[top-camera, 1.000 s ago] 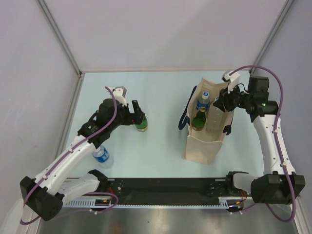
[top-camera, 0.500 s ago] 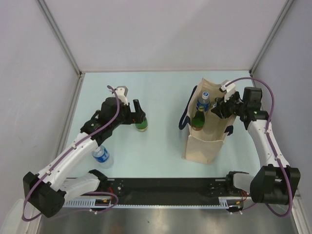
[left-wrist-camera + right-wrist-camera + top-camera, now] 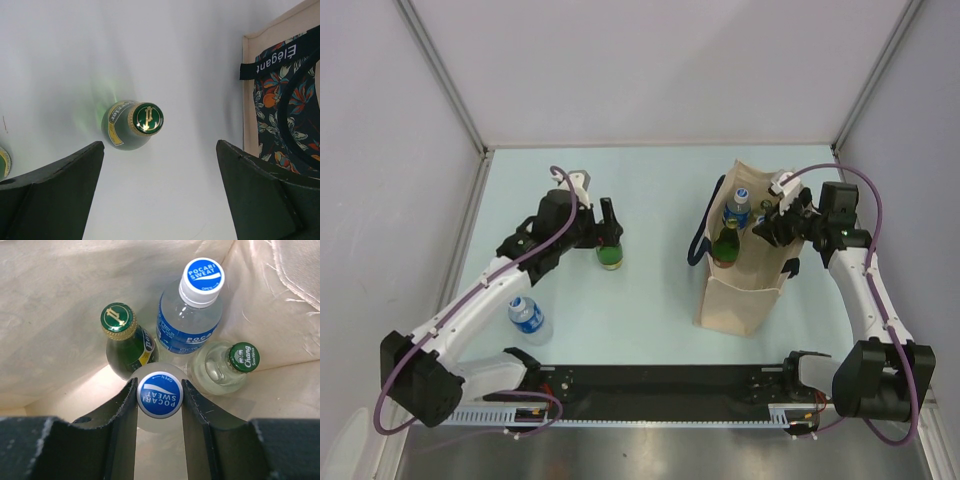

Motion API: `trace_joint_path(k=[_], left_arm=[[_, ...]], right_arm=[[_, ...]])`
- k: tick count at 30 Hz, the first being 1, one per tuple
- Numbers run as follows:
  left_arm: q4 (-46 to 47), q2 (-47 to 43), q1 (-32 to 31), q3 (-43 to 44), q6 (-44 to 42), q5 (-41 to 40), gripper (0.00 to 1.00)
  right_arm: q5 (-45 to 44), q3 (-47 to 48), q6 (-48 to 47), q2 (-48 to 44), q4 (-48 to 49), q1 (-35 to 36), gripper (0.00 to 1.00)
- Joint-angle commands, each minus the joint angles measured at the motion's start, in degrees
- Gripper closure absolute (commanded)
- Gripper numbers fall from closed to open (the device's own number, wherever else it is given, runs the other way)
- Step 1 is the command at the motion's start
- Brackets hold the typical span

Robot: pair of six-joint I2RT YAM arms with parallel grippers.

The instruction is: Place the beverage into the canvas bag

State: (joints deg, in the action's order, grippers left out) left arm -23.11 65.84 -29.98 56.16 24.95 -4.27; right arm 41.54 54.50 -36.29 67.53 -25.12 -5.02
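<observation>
The canvas bag [image 3: 740,290] stands upright at the right of the table, beige with dark handles. Inside it my right gripper [image 3: 159,383] is shut on the blue cap of a clear Pocari Sweat bottle [image 3: 160,396], held upright. Beside that bottle in the bag [image 3: 50,315] stand a green glass bottle [image 3: 122,340], another Pocari Sweat bottle [image 3: 192,315] and a clear Chang soda bottle [image 3: 225,367]. My left gripper [image 3: 160,150] is open above the table, with a green glass bottle [image 3: 135,122] standing just ahead of its fingers. From above, that bottle [image 3: 611,256] is left of the bag.
A clear water bottle with a blue cap [image 3: 528,318] stands near the front left, beside the left arm. The bag's patterned outer side shows at the right of the left wrist view. Grey walls enclose the table on three sides.
The right gripper has lowered the Pocari Sweat bottle among the others. The left arm has moved only slightly, keeping its open gripper by the green bottle.
</observation>
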Motion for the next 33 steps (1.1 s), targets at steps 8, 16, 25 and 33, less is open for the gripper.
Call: trace_joint_path(k=[8,16,25,33], left_arm=[[0.5,3.3,1.0,5.1,-1.5,-1.7,0.0],[-1.8,7.2,1.1,7.7,-2.4,-3.3,0.05],[-4.7,11.1,1.0,11.1,-3.6,-3.3,0.22],[-9.1,14.7,0.2,14.9,-5.4,-5.7,0.35]], right_arm=[[-0.9,1.7,-9.0,-0.2,-8.2,-0.6,0.53],[0.3,6.7,-5.0,-1.8,-10.6,-1.0,0.41],[2.0,10.1,-0.2,-5.3,-10.9,-1.1,0.24],[3.0,12.9,4.7,-6.6,-9.9,-1.1,0.24]])
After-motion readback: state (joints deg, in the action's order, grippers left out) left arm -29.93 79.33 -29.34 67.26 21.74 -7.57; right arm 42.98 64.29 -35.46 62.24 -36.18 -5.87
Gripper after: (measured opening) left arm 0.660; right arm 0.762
